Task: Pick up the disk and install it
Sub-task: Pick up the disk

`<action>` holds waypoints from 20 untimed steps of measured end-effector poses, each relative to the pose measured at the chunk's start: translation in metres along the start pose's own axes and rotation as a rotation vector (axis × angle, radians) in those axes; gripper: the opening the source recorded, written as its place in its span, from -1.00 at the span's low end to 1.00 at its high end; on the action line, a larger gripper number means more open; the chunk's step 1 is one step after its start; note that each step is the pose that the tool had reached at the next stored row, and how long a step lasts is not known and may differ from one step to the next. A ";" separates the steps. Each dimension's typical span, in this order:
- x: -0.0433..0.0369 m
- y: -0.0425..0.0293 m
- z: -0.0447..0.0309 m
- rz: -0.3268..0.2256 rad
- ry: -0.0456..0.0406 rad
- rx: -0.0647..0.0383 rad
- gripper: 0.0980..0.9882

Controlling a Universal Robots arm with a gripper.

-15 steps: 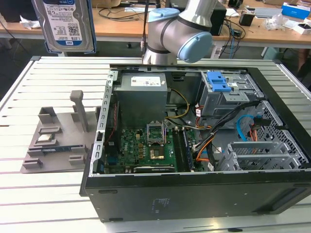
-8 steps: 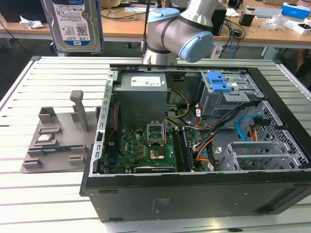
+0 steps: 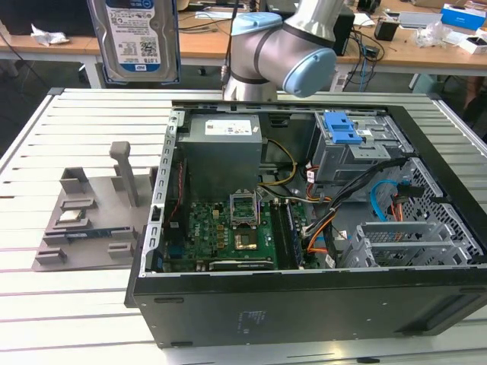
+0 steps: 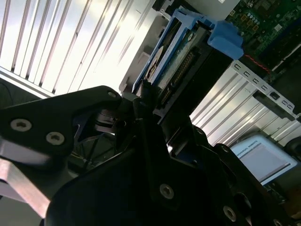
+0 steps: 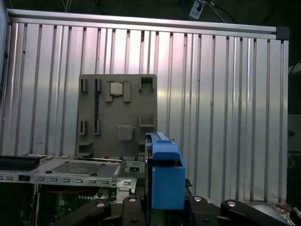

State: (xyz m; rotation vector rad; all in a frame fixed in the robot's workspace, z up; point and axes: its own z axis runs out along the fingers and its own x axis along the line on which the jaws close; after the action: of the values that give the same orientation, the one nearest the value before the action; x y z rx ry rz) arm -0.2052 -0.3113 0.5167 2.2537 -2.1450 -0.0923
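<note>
A slatted metal table (image 3: 76,114) carries an open black computer case (image 3: 304,304) that lies on its side and takes up the half toward the exterior view's right, reaching close to the near edge. The robot arm (image 3: 281,53) rises behind the case at the table's far edge. Inside the case, a grey power-supply box (image 3: 221,160) sits against the far wall, with a grey drive cage (image 3: 358,152) topped by a blue latch (image 3: 344,129) beside it. A grey fixture tray (image 3: 84,220) lies flat near the table's edge at the exterior view's left, just beside the case, with a small square chip (image 5: 116,88) seated in one of its pockets. The disk (image 3: 135,38) is off the table, upright in the air over the far corner at the exterior view's left, label toward that camera. In the second wrist view the gripper (image 4: 149,106) is closed on the disk's edge, its black fingers clamped on either side of the blue carrier frame (image 4: 176,52).
</note>
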 end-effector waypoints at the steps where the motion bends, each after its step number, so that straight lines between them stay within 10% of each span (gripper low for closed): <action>1: 0.0001 -0.0031 -0.0002 0.000 0.0001 0.000 -0.40; 20: 0.0007 -0.0638 -0.0038 0.000 0.0000 0.000 -0.40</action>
State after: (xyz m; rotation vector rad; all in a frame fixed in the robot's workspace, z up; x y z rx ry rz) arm -0.1413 -0.3089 0.5166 2.2535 -2.1449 -0.0925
